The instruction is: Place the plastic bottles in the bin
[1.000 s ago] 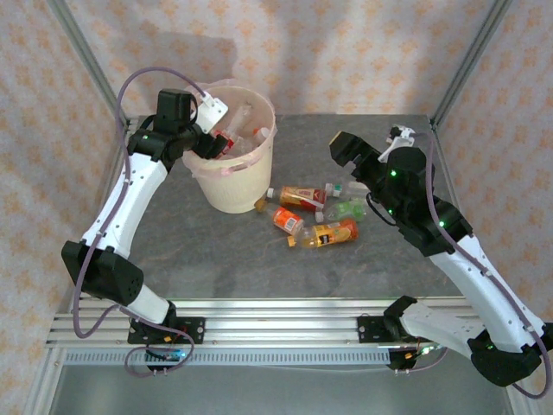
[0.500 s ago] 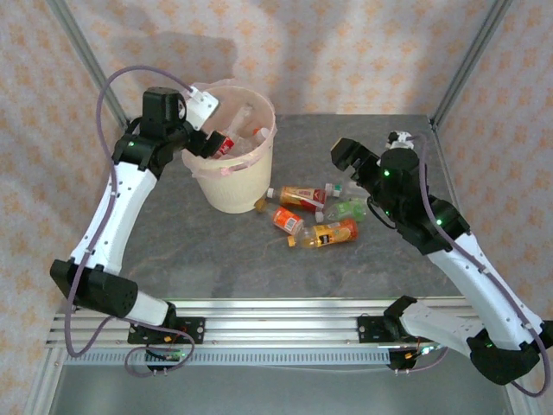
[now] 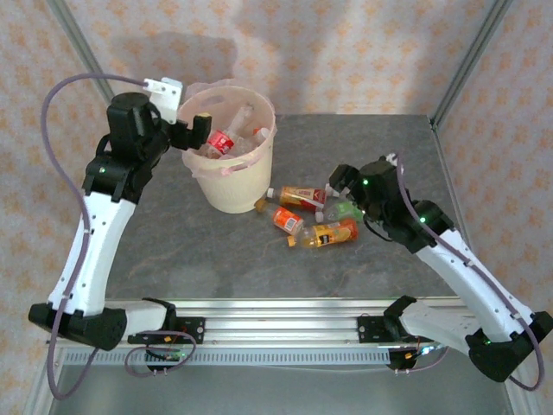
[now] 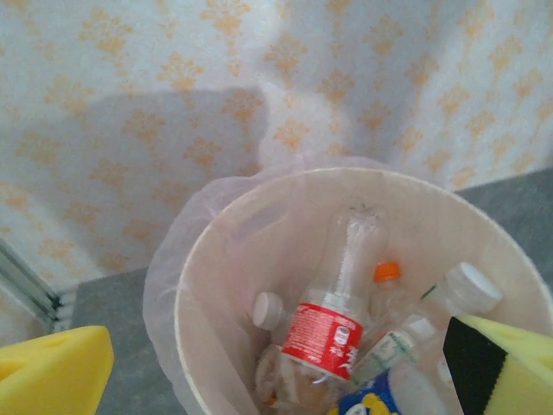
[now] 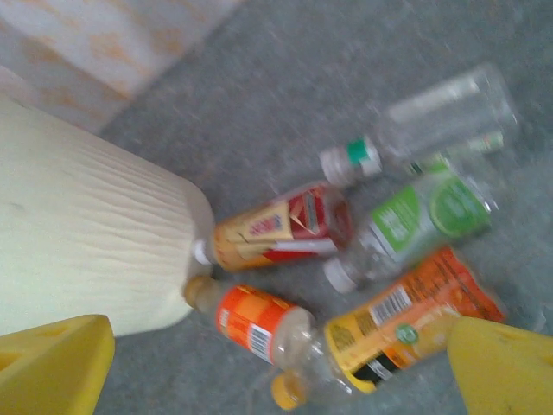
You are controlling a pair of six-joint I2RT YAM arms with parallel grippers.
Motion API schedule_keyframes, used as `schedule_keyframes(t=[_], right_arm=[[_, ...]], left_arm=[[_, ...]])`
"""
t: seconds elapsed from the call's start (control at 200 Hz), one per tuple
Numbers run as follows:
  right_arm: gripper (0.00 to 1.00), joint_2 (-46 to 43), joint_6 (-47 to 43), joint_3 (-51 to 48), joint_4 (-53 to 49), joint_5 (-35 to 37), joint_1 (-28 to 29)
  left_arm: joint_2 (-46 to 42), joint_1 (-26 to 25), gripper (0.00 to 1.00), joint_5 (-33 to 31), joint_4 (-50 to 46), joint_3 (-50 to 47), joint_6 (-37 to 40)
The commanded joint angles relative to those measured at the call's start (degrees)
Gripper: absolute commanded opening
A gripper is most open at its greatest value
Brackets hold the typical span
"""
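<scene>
Working inside a booth of pale patterned wallpaper, over a grey table (image 3: 216, 268). Noting the bin (image 3: 232, 186) at the far left of that table, already holding a red-labelled bottle (image 4: 327, 333) among several others. Holding the left gripper (image 3: 195, 130) at the bin's left rim, fingers spread wide with nothing between them. Hanging the right gripper (image 3: 342, 180) over the five bottles (image 3: 321, 232) lying loose just right of the bin, fingers likewise wide apart and empty.

Judging the step in hand as picking the next one with the right arm. Probably aiming for the green-labelled bottle (image 5: 419, 216) or the clear bottle (image 5: 436, 117), both sitting at the right edge of the pile. Lining the fingers across the body, not along it. Coming down on the middle of the label, away from the cap. Keeping clear of the orange-labelled bottle (image 5: 393, 320) lying just beside, to avoid rolling it. Closing gently, guarding against crushing or squirting out such thin plastic.
</scene>
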Motion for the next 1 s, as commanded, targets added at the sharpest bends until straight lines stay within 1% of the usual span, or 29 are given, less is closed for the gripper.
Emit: schedule_keyframes(t=[0.0, 0.105, 0.195, 0.31, 0.42, 0.515, 0.761, 0.996], right_arm=[[0.98, -2.27, 6.12, -5.91, 0.16, -2.85, 0.24], [0.97, -3.20, 9.62, -11.54, 2.04, -4.49, 0.41], [0.97, -2.99, 11.31, -14.91, 3.16, -5.65, 0.59], [0.97, -2.04, 12.51, -17.85, 4.57, -6.39, 0.59], [0.97, -0.22, 13.27, -19.42, 6.83, -6.76, 0.59], [0.99, 2.07, 14.96, -20.43, 9.29, -7.01, 0.50], [0.99, 9.52, 14.87, -19.97, 12.35, -9.36, -1.40], [0.99, 14.86, 13.44, -19.42, 14.83, -10.16, -3.49]], left_arm=[[-2.75, 0.38, 1.00, 0.54, 1.80, -4.27, -11.33], [-6.30, 0.38, 1.00, 1.83, 3.66, -9.43, -16.21], [-9.17, 0.38, 1.00, 0.06, 4.74, -13.28, -19.60], [-12.28, 0.38, 1.00, -1.40, 5.90, -16.65, -22.26], [-14.46, 0.38, 1.00, -1.38, 7.86, -19.33, -24.25], [-15.70, 0.39, 1.00, -1.60, 8.99, -20.81, -25.07], [-18.40, 0.38, 1.00, -4.94, 9.76, -23.12, -25.19], [-18.75, 0.38, 1.00, -4.48, 9.25, -22.80, -24.26]])
